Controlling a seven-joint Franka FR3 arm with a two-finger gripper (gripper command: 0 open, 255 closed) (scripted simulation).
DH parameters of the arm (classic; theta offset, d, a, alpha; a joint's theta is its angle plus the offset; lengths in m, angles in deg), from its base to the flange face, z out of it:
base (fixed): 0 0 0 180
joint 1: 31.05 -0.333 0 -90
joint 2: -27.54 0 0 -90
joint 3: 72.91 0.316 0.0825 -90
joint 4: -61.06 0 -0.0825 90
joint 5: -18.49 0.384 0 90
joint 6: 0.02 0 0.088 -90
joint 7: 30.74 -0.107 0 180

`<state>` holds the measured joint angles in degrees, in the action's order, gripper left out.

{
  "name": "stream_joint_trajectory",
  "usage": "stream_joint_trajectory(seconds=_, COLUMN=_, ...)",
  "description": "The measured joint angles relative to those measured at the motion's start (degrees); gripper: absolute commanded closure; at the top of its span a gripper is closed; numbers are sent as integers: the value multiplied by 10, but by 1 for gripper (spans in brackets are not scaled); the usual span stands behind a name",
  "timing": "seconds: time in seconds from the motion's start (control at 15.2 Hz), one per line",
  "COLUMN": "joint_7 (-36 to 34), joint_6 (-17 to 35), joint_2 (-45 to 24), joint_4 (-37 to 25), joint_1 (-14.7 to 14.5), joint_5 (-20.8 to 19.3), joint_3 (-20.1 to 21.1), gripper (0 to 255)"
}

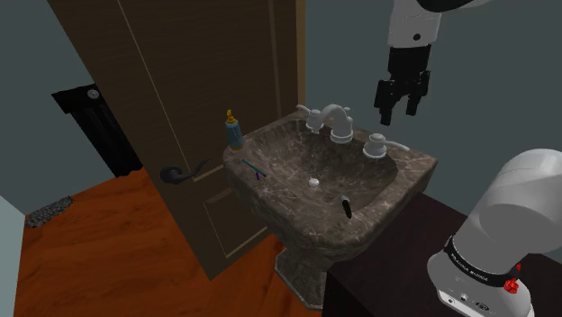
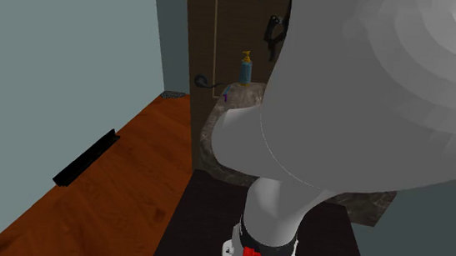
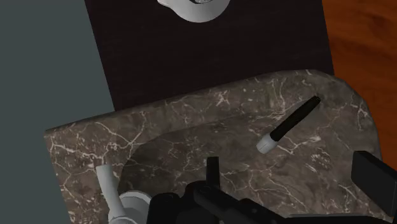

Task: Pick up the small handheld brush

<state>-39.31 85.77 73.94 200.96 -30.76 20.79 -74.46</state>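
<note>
Hovering at the shoulder view's upper right, the gripper (image 1: 399,112) is spread wide and empty. The black-handled brush (image 1: 347,207) lies on the sink (image 1: 416,167) basin's near slope, lower centre, below-left of the gripper, its long axis almost upright in frame.

No writing can be read; tiny pale marks on the arm's base band (image 1: 475,265) are illegible.

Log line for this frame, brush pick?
stage: pre-grasp | gripper: open, high above faucet | brush: lying in marbled sink basin, not gripped | next: likely descend to brush
</note>
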Motion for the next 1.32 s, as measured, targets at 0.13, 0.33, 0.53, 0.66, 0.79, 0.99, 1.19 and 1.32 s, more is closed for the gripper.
stream_joint_trajectory(seconds=0.13, joint_7=-9, joint_6=6, joint_2=-3, joint_4=7, joint_1=1, joint_5=5, joint_3=4, gripper=0)
stream_joint_trajectory(seconds=0.33, joint_7=-51, joint_6=42, joint_2=-33, joint_4=32, joint_1=9, joint_5=27, joint_3=14, gripper=0)
stream_joint_trajectory(seconds=0.53, joint_7=-103, joint_6=84, joint_2=-63, joint_4=63, joint_1=14, joint_5=59, joint_3=31, gripper=0)
stream_joint_trajectory(seconds=0.66, joint_7=-133, joint_6=120, joint_2=-91, joint_4=84, joint_1=18, joint_5=79, joint_3=39, gripper=0)
stream_joint_trajectory(seconds=0.79, joint_7=-160, joint_6=151, joint_2=-115, joint_4=104, joint_1=23, joint_5=98, joint_3=44, gripper=0)
stream_joint_trajectory(seconds=0.99, joint_7=-199, joint_6=207, joint_2=-175, joint_4=116, joint_1=25, joint_5=130, joint_3=55, gripper=0)
stream_joint_trajectory(seconds=1.19, joint_7=-236, joint_6=261, joint_2=-226, joint_4=133, joint_1=23, joint_5=168, joint_3=65, gripper=0)
stream_joint_trajectory(seconds=1.32, joint_7=-257, joint_6=298, joint_2=-267, joint_4=139, joint_1=20, joint_5=195, joint_3=71, gripper=0)
